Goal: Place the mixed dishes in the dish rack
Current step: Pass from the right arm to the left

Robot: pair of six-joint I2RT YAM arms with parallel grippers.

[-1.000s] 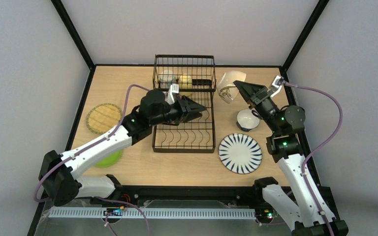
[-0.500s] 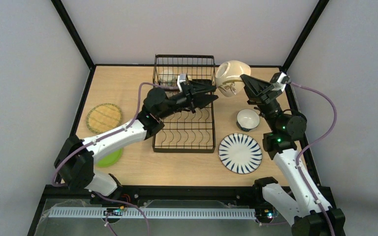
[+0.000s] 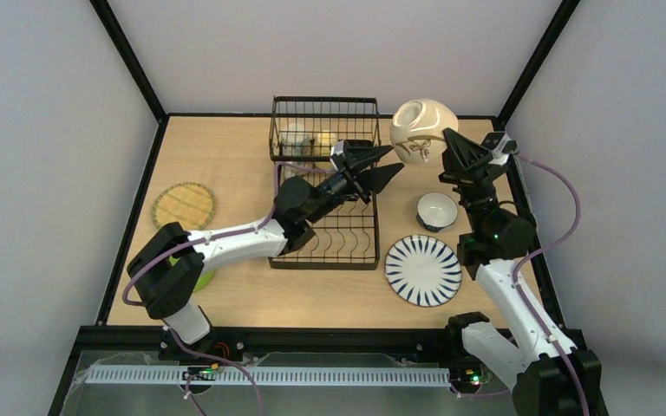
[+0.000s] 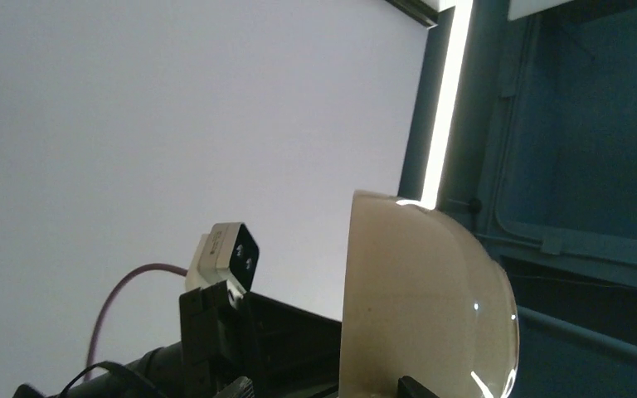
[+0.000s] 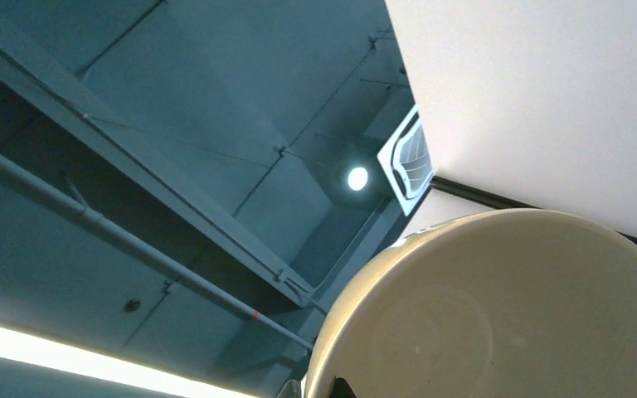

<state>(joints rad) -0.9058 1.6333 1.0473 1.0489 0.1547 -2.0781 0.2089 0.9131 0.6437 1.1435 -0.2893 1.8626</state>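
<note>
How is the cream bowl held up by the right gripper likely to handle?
The cream bowl shows glossy highlights and looks rigid, so it is probably slippery. The right gripper pinches it at one edge only, so it may pivot. Lifted off the table, it would likely chip if dropped.

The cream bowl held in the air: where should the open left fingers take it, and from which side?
Probably the free rim edge of the cream bowl, approached from the side of the left fingers: the bowl is tilted, its round wall is wide, and the right fingers pinch the opposite edge.
</note>
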